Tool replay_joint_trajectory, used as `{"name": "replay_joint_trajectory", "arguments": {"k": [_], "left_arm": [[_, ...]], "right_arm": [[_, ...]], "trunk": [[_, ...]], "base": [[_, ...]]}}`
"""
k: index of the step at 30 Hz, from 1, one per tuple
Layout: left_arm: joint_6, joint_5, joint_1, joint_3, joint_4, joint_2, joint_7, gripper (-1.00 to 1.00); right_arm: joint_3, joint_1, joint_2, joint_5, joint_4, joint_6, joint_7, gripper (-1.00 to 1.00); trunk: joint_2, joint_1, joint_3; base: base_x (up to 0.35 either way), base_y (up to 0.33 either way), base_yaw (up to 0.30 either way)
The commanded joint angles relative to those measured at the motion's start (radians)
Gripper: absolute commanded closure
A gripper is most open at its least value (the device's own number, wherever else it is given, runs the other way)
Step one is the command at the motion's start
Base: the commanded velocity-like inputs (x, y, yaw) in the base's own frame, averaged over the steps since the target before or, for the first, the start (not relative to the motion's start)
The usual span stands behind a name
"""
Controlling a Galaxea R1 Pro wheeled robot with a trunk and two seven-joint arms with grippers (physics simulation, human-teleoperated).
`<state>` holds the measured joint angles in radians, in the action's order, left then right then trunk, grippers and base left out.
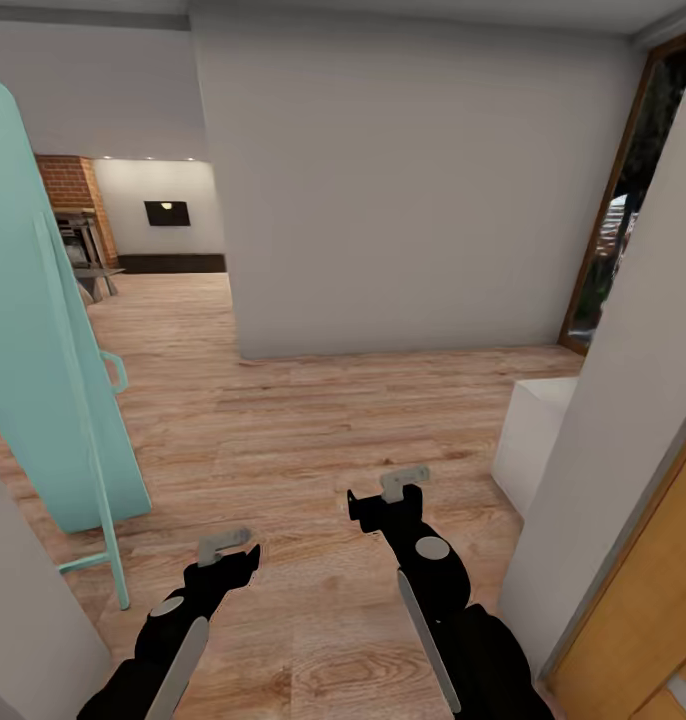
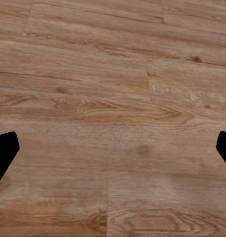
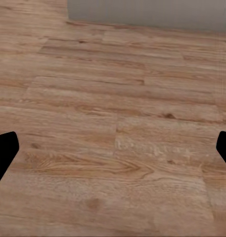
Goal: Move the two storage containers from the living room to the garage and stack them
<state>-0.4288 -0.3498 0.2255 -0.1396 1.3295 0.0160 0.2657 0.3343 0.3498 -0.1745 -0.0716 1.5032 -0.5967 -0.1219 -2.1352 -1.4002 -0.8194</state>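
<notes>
Here the wood plank floor (image 1: 313, 420) runs past a white wall (image 1: 403, 190) toward the brick fireplace (image 1: 75, 190), so the robot seems in transit. Left gripper (image 1: 226, 548) and right gripper (image 1: 404, 486) hang spread and empty, probably readied; no containers visible yet.

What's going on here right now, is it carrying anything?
Nothing is being carried. The left tool and right tool are both open and empty, held low over the light wood plank floor. Ahead stands a plain white wall, with a pale turquoise ironing board to the left and a red brick fireplace beyond.
</notes>
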Motion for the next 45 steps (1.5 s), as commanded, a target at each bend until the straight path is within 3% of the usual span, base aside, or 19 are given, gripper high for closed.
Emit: {"name": "replay_joint_trajectory", "arguments": {"k": [1,18,29,35,45], "left_arm": [[0.001,0.000,0.000,0.000,-0.001,0.000,0.000,-1.00],[0.010,-0.001,0.000,-0.003,0.026,0.000,0.000,-1.00],[0.038,0.001,0.000,-0.007,0.050,0.002,0.000,-1.00],[0.039,0.002,0.000,-0.005,0.038,0.004,0.000,-1.00],[0.039,0.001,0.000,-0.005,0.034,0.004,0.000,-1.00]], "right_arm": [[0.000,0.000,0.000,0.000,0.001,0.000,0.001,-1.00],[-0.001,0.000,0.000,0.003,0.016,-0.013,0.002,-1.00],[0.000,0.000,0.000,0.004,0.021,-0.086,0.003,-1.00],[-0.003,0.000,0.000,0.003,0.021,-0.090,0.060,-1.00],[-0.002,0.000,0.000,0.001,0.022,-0.087,0.075,-1.00]], "trunk": [[0.000,0.000,0.000],[0.000,0.000,0.000],[0.000,0.000,0.000],[0.000,0.000,0.000],[0.000,0.000,0.000]], "base": [[0.326,0.147,0.259],[0.335,0.023,0.099],[0.338,0.000,0.000],[0.338,0.000,0.000],[0.338,0.000,0.000]]}}
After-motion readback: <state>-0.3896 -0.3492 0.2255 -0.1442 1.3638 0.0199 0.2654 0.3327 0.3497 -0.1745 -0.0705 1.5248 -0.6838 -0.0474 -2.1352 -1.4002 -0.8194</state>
